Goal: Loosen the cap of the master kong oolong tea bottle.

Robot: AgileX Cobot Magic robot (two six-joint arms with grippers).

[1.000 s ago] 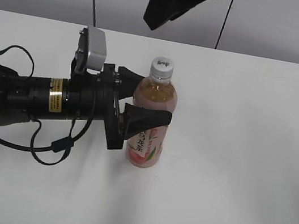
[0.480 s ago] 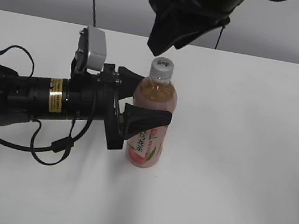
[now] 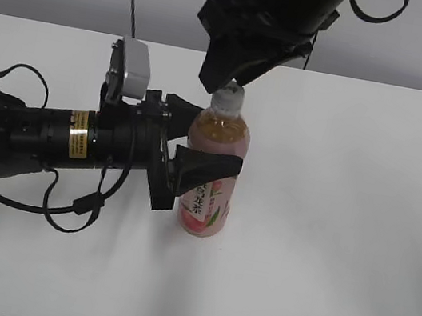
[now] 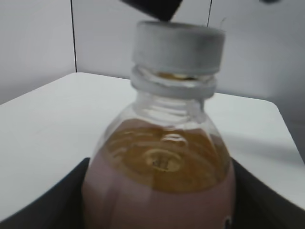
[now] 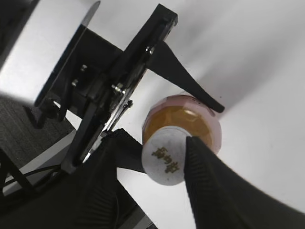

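Standing upright near the middle of the white table (image 3: 345, 229), the master kong oolong tea bottle (image 3: 208, 198) has amber tea up to its shoulder and its white cap (image 3: 230, 93) on. Clamped around the bottle's body, the left gripper (image 3: 198, 136) has one finger behind and one across the front. Up top, the right gripper (image 5: 159, 162) straddles the cap, a finger (image 5: 209, 186) touching its edge on one side; the other side is hard to judge, so a full clench can't be called.
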